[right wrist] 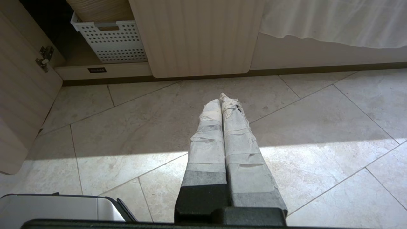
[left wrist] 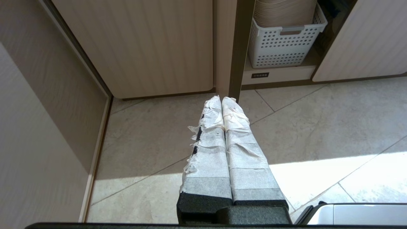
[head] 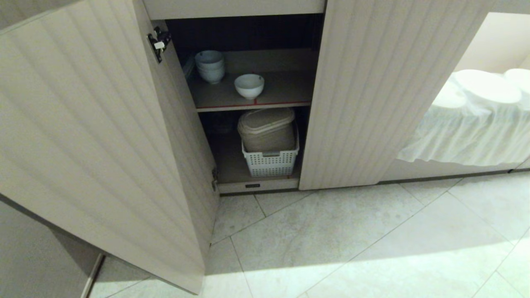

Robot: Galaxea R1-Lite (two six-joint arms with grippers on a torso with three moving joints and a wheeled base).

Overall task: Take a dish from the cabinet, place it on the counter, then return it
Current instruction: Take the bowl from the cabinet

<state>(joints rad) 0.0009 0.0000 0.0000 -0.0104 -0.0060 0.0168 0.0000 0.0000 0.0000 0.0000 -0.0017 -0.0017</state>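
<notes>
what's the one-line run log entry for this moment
small white round ceramic bowl on cabinet shelf | left door open | left pincer shut, empty | right pincer shut, empty

Sunlight falls across the pale tiled floor beside a white cloth-draped surface.

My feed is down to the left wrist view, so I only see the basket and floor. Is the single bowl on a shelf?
Observer: Yes, the dish stands alone on the upper shelf of the open cabinet, near its red front edge.
Operator: Anything beside it?
Observer: A stack of bowls sits further back on the same shelf, apart from it.
Operator: And the right end effector?
Observer: The right end effector is shut, empty, hanging over the floor tiles in front of the closed door.
</notes>
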